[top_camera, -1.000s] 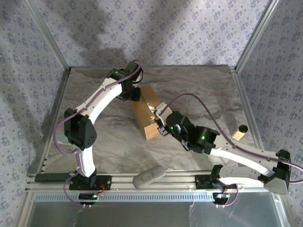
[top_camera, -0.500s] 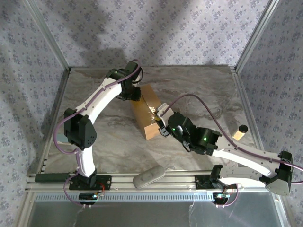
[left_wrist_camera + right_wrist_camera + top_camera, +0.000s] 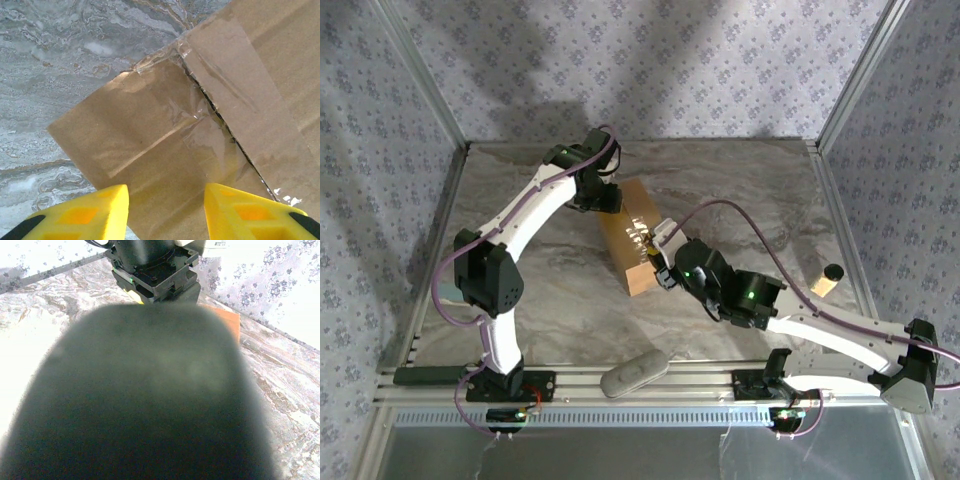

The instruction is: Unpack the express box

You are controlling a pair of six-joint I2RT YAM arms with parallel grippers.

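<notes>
The box (image 3: 632,232) lies at the middle of the surface (image 3: 520,290), taped seam up. The left claw (image 3: 166,200) hangs over its far end, fingers apart. The right claw (image 3: 658,268) is at its near end; apart or together, I cannot tell.

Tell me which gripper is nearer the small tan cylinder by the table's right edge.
Right. The right gripper is at the near end of the express box, closer to the tan cylinder; the left gripper is over its far end.
</notes>
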